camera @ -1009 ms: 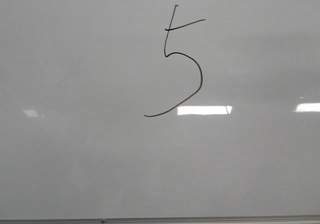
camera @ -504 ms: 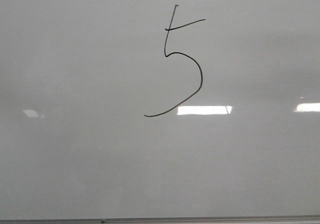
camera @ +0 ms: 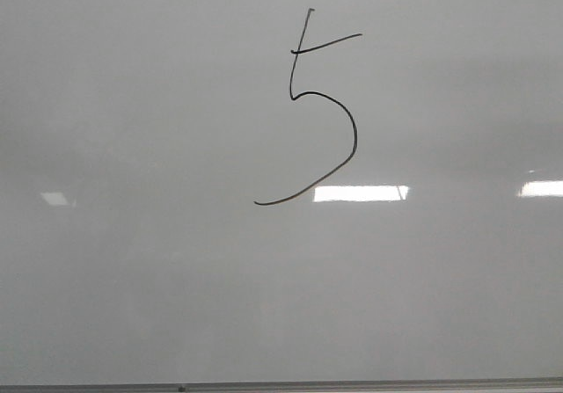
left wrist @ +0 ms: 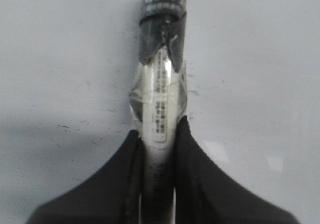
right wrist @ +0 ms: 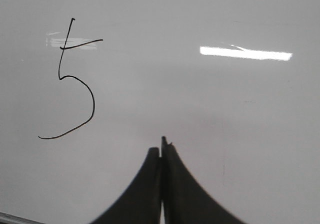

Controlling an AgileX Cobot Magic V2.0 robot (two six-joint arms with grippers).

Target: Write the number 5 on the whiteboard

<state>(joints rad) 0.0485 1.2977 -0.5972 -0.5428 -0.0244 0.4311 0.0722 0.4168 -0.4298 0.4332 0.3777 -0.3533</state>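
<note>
A black hand-drawn number 5 (camera: 324, 103) stands on the whiteboard (camera: 132, 261) in the upper middle of the front view, with a tall stem, a short slanted top bar and a long tail curving left. No gripper shows in the front view. In the left wrist view my left gripper (left wrist: 159, 134) is shut on a marker (left wrist: 160, 88) with a white barrel and black end, held over the board. In the right wrist view my right gripper (right wrist: 161, 151) is shut and empty, to the right of and below the number 5 (right wrist: 75, 83) on the whiteboard (right wrist: 240, 124).
A thin grey metal edge strip (camera: 281, 384) runs along the board's near side. Bright white light reflections (camera: 361, 193) lie on the glossy surface beside the figure's tail and at the right (camera: 541, 188). Faint small dark specks (left wrist: 65, 127) mark the board in the left wrist view.
</note>
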